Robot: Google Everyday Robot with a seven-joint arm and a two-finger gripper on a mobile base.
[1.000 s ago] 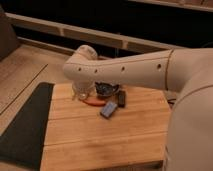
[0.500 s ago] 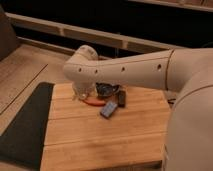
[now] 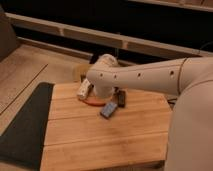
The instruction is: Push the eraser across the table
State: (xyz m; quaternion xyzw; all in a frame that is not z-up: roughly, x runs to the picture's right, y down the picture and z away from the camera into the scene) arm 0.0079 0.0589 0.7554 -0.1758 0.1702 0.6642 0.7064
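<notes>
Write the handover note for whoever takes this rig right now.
Hand: well above the far side of the table, under the wrist, mostly hidden by the arm.
Eraser: flat on the table near its far edge, just right of the hand; contact cannot be told. A blue-grey block lies just in front of it, and a red-orange item lies by the hand.
Done: hand has come down a little.
Left: any reach down still needed and the push across the table; mind the block.
</notes>
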